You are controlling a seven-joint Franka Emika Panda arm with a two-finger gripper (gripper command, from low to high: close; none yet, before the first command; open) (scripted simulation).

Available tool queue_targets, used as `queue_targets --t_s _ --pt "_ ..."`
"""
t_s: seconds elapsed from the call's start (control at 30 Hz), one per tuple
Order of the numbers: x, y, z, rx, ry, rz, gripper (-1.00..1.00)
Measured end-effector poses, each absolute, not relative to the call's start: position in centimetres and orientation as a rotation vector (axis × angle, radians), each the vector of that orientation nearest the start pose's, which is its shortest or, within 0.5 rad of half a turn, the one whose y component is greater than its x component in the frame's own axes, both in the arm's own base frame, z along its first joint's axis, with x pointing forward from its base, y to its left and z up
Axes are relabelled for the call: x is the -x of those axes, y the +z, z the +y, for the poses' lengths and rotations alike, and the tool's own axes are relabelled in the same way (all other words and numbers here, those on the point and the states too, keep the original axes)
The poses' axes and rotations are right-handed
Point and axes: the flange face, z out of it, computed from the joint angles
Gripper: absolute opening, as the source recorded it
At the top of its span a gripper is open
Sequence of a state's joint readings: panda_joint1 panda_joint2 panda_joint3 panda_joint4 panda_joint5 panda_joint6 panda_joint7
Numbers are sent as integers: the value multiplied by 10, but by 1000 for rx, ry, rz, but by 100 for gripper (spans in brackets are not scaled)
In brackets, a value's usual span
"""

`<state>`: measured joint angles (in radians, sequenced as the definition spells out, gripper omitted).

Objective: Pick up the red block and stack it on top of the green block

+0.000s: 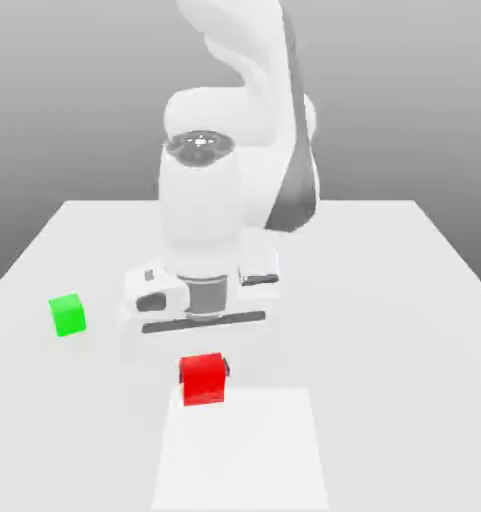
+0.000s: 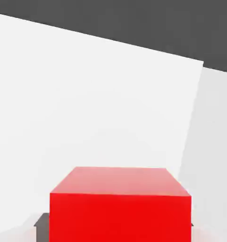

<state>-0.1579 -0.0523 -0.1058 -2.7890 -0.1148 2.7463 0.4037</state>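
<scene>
The red block is near the front middle of the white table, directly under the hand. My gripper points straight down and is shut on it, one finger on each side. The hand view has the red block close up, with a dark finger pad against its side. Whether the block touches the table I cannot tell. The green block rests alone on the table toward the exterior view's left, well apart from the hand.
The arm's white body rises behind the hand at the table's middle. A paler rectangular patch marks the tabletop just in front of the red block. The table's edges run along both sides.
</scene>
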Motion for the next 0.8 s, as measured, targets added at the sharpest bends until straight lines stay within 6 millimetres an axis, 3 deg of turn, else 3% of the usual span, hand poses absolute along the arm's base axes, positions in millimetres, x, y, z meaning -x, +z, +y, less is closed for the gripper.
queue_targets --t_s 0.2,0.43,0.7,0.8 --pt "-326 242 -176 3098 -16 824 -100" --pt "-247 252 -255 3101 6 795 -100" --pt "-142 249 -302 3065 8 737 -100" --pt "-126 244 -306 3057 -5 725 -100"
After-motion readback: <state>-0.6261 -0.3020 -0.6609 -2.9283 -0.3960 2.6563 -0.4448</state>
